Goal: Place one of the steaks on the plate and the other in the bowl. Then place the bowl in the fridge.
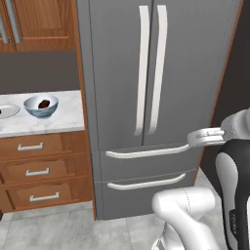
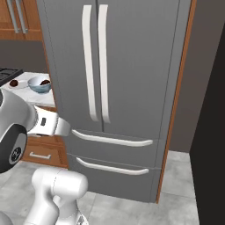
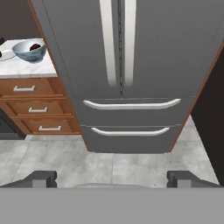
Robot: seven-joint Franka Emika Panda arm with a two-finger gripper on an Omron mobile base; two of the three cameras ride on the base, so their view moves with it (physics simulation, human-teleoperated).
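The tall grey fridge point(image 1: 146, 97) stands with both doors shut, its long pale handles point(image 3: 117, 41) side by side. Left of it on the marble counter point(image 1: 68, 114) sits the pale blue bowl point(image 1: 41, 105) with one dark steak point(image 1: 44, 103) inside. Beyond the bowl, the white plate point(image 2: 17, 84) carries the other steak point(image 2: 14, 82). My gripper point(image 3: 112, 179) is open and holds nothing. It hangs well back from the fridge and looks at its lower drawers, with the dark fingertips point(image 3: 41, 178) spread wide.
Wooden drawers point(image 1: 34, 168) fill the cabinet under the counter. The fridge has two pull-out drawers with curved bars point(image 3: 131, 105). A dark wall point(image 2: 208, 145) closes in on the right. A black stove point(image 2: 9, 72) lies past the plate. Grey tile floor point(image 3: 57, 157) lies in front.
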